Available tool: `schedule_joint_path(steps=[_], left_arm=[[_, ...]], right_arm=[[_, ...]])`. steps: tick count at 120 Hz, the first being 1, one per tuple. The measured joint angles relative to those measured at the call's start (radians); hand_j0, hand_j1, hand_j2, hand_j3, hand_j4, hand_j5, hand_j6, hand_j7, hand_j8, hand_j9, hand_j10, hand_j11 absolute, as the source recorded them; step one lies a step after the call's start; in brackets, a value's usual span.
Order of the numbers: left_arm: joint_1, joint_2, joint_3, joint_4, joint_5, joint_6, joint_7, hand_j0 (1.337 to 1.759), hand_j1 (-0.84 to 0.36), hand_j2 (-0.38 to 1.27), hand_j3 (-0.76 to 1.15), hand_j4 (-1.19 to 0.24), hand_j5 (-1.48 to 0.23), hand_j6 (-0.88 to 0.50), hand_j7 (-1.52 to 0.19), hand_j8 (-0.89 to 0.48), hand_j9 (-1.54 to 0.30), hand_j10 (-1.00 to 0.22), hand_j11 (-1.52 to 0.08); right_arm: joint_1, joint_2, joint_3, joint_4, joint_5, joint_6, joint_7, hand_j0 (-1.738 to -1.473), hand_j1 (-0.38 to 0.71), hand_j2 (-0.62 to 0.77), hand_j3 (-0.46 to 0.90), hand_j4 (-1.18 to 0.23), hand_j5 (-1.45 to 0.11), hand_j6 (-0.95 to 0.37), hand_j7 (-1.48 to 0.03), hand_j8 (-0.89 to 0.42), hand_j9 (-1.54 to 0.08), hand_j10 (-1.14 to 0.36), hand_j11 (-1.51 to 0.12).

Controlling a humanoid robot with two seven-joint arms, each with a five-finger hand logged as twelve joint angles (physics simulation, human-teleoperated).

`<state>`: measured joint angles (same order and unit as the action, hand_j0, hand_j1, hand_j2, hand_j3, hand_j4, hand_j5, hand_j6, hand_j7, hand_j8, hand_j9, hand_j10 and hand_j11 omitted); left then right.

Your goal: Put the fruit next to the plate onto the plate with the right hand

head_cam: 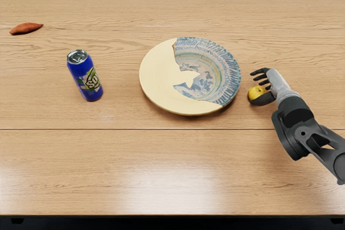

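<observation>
Fingers of right hand (265,85) cup small yellow round fruit (255,93); tighten, lift over rim of cream-and-blue patterned plate (159,76), release centrally.

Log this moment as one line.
phase: grasp approach | right hand at yellow fruit, grip unconfirmed | fruit on table beside plate, not on it | left hand not in view

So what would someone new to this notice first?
The big plate mid-table, half cream, half blue-patterned. Just right of it, the right hand is at a small yellow fruit. A blue can stands left of the plate.
</observation>
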<state>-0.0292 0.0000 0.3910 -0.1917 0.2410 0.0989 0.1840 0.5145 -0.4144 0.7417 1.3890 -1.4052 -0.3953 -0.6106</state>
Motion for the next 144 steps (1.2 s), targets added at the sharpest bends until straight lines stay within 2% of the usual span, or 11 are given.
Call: schedule_joint_path(steps=[41,53,64,85,89,95,104,122,144], left_arm=[[0.0,0.0,0.0,0.0,0.0,0.0,0.0,1.658,0.35,0.0,0.0,0.0,0.0,0.0,0.0,0.0,0.0,0.0,0.0],[0.0,0.0,0.0,0.0,0.0,0.0,0.0,1.658,0.35,0.0,0.0,0.0,0.0,0.0,0.0,0.0,0.0,0.0,0.0],[0.0,0.0,0.0,0.0,0.0,0.0,0.0,1.658,0.35,0.0,0.0,0.0,0.0,0.0,0.0,0.0,0.0,0.0,0.0],[0.0,0.0,0.0,0.0,0.0,0.0,0.0,1.658,0.35,0.0,0.0,0.0,0.0,0.0,0.0,0.0,0.0,0.0,0.0],[0.0,0.0,0.0,0.0,0.0,0.0,0.0,1.658,0.35,0.0,0.0,0.0,0.0,0.0,0.0,0.0,0.0,0.0,0.0],[0.0,0.0,0.0,0.0,0.0,0.0,0.0,1.658,0.35,0.0,0.0,0.0,0.0,0.0,0.0,0.0,0.0,0.0,0.0],[0.0,0.0,0.0,0.0,0.0,0.0,0.0,1.658,0.35,0.0,0.0,0.0,0.0,0.0,0.0,0.0,0.0,0.0,0.0],[0.0,0.0,0.0,0.0,0.0,0.0,0.0,1.658,0.35,0.0,0.0,0.0,0.0,0.0,0.0,0.0,0.0,0.0,0.0],[0.0,0.0,0.0,0.0,0.0,0.0,0.0,1.658,0.35,0.0,0.0,0.0,0.0,0.0,0.0,0.0,0.0,0.0,0.0]], right_arm=[[-0.001,0.0,-0.002,-0.005,0.003,0.001,0.0,-1.657,0.17,-0.07,0.0,-0.45,-0.6,-0.45,-0.59,-0.45,-0.6,-0.45,-0.6],[-0.001,0.0,-0.002,-0.005,0.004,0.003,0.0,-1.656,0.21,-0.03,0.0,-0.49,-0.66,-0.5,-0.65,-0.42,-0.66,-0.49,-0.66],[-0.001,0.0,-0.002,-0.004,0.005,0.005,0.0,-1.655,0.24,0.03,0.0,-0.55,-0.74,-0.56,-0.72,-0.37,-0.74,-0.45,-0.74],[-0.003,-0.001,-0.002,-0.002,0.018,0.012,-0.002,-1.646,0.27,0.03,0.0,-0.71,-0.85,-0.47,-0.89,-0.29,-0.88,-0.36,-0.91],[-0.002,-0.001,-0.002,-0.002,0.022,0.012,-0.002,-1.645,0.27,0.03,0.0,-0.73,-0.87,-0.47,-0.91,-0.28,-0.9,-0.38,-0.93],[0.002,-0.004,0.002,-0.002,0.031,0.013,-0.002,-1.646,0.26,0.12,0.0,-0.74,-0.91,-0.5,-0.94,-0.32,-0.94,-0.42,-0.97],[0.024,-0.011,0.008,-0.002,0.054,0.014,-0.002,-1.648,0.24,0.26,0.0,-0.75,-0.95,-0.57,-0.96,-0.38,-0.98,-0.49,-1.01],[0.081,-0.049,0.009,-0.001,0.127,0.02,-0.001,-1.652,0.22,0.42,0.0,-0.76,-1.01,-0.66,-1.0,-0.47,-1.03,-0.58,-1.05],[0.17,-0.081,0.01,0.003,0.245,0.055,-0.001,-1.654,0.2,0.38,0.0,-0.76,-1.06,-0.67,-1.02,-0.47,-1.06,-0.59,-1.07]])
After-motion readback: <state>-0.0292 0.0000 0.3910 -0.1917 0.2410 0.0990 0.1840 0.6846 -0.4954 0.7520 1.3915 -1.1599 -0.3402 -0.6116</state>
